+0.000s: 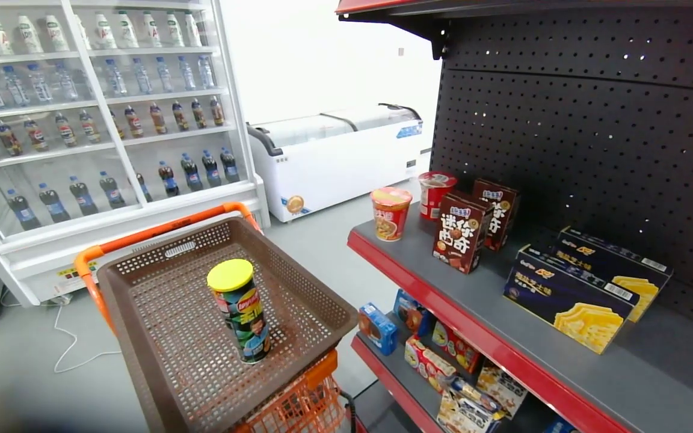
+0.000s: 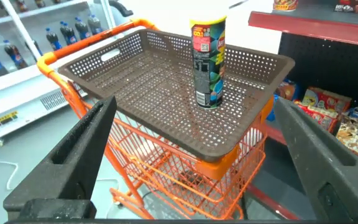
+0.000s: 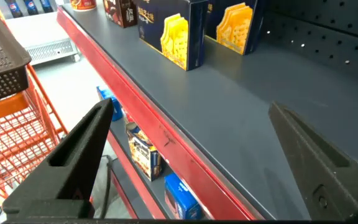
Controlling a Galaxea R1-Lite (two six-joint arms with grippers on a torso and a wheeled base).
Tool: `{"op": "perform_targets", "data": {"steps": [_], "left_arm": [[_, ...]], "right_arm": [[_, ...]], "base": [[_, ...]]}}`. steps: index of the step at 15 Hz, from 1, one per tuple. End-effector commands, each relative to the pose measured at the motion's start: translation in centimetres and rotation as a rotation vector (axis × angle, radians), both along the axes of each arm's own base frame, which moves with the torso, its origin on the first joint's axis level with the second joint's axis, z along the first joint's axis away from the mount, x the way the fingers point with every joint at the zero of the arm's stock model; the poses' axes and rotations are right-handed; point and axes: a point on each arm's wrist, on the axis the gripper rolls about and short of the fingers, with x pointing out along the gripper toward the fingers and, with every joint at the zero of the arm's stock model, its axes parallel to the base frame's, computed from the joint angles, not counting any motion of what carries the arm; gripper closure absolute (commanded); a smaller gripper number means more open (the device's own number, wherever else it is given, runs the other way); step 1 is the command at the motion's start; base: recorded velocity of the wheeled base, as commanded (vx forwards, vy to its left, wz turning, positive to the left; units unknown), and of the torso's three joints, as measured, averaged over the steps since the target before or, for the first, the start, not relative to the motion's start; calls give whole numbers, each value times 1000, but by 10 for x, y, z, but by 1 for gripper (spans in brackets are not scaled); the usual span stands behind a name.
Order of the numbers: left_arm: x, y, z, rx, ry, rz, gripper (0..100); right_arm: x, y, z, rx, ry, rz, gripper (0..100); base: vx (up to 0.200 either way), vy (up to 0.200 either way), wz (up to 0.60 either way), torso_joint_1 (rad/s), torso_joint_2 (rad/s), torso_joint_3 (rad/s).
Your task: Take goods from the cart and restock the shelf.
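Chip can is standing upright in the cart basket at seven o'clock; shelf at three. Left tool and right tool are gaping apart, empty. Probably light, rigid, slippery: gripping mid-body suits.

Matte black plastic forms the left gripper, its two fingers long, flat-sided wedges tapering to blunt tips, each with a stepped notch. The right gripper is of the same black, wedge-shaped build.
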Motion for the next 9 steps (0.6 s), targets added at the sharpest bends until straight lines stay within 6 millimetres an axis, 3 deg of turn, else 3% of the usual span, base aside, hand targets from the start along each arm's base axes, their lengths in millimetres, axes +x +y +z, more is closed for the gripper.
{"op": "perform_targets", "data": {"steps": [1, 2, 3, 6, 7, 9], "left_arm": [[18, 1, 74, 33, 66, 40, 0], [18, 1, 81, 32, 62, 78, 0], [35, 2, 82, 10, 191, 110, 0], [73, 2, 88, -25, 347, 77, 0], [101, 2, 91, -30, 384, 67, 0], [112, 2, 91, -33, 395, 69, 0]], "right_arm": [[0, 0, 0, -1, 0, 0, 0], [0, 0, 0, -1, 0, 0, 0], [0, 0, 0, -1, 0, 0, 0], [0, 0, 0, -1, 0, 0, 0], [0, 0, 0, -1, 0, 0, 0], [0, 0, 0, -1, 0, 0, 0]], "base": [[0, 0, 0, 0, 0, 0], [0, 0, 0, 0, 0, 0], [0, 0, 0, 0, 0, 0], [0, 0, 0, 0, 0, 0], [0, 0, 0, 0, 0, 0], [0, 0, 0, 0, 0, 0]]}}
